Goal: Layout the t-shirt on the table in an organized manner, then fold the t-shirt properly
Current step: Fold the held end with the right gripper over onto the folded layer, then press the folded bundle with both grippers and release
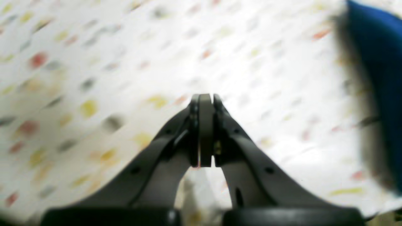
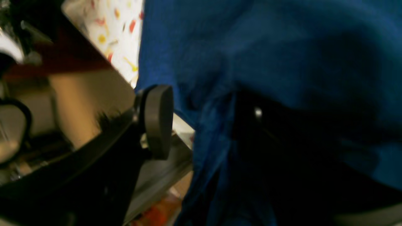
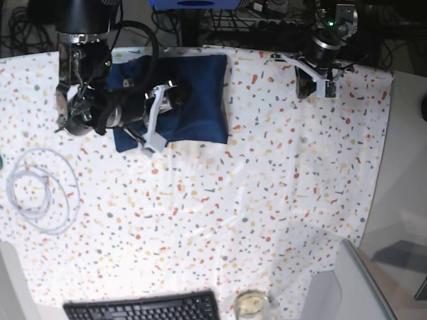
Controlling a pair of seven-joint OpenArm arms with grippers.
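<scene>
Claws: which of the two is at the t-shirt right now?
The right claw, at the t-shirt's edge with its jaws apart. The left claw is shut, over bare table.

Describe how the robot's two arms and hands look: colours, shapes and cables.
Both arms are black, with black cables looping off them. The left hand has two dark grey fingers that taper to flat pads, with small holes along them. The right hand has white finger frames and a rounded black pad.
</scene>
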